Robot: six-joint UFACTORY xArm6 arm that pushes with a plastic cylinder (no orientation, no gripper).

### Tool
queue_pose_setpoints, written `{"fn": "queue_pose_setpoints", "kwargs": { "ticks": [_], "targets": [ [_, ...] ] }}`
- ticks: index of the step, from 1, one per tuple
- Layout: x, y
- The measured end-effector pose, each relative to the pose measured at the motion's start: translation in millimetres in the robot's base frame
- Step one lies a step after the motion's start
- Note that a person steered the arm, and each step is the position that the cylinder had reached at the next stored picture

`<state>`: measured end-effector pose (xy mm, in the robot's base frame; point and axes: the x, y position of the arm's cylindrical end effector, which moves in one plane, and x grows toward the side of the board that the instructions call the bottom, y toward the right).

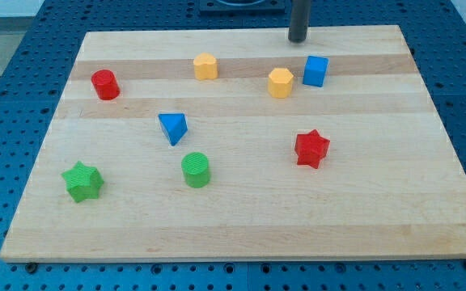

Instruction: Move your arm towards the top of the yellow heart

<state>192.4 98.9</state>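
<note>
My tip (298, 40) rests near the top edge of the wooden board (241, 226), right of centre. Two yellow blocks lie in the upper part of the board. One yellow block (205, 66) is to the left of my tip and a little lower. The other yellow block (280, 82) is just below my tip and slightly left. I cannot tell which of the two is the heart. My tip touches neither of them.
A blue cube (315, 71) sits just below-right of my tip. A red cylinder (104, 84) is at the upper left, with a blue triangle (172, 128), a green cylinder (196, 170) and a green star (82, 181) lower down. A red star (311, 149) lies right of centre.
</note>
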Motion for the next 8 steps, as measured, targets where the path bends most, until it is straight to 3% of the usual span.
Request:
{"fn": "queue_pose_setpoints", "kwargs": {
  "ticks": [3,4,5,6,8],
  "targets": [
    [0.1,44.5],
    [2.5,89.9],
    [54.0,115.4],
    [66.5,50.5],
    [76.9,-136.6]
  ]
}}
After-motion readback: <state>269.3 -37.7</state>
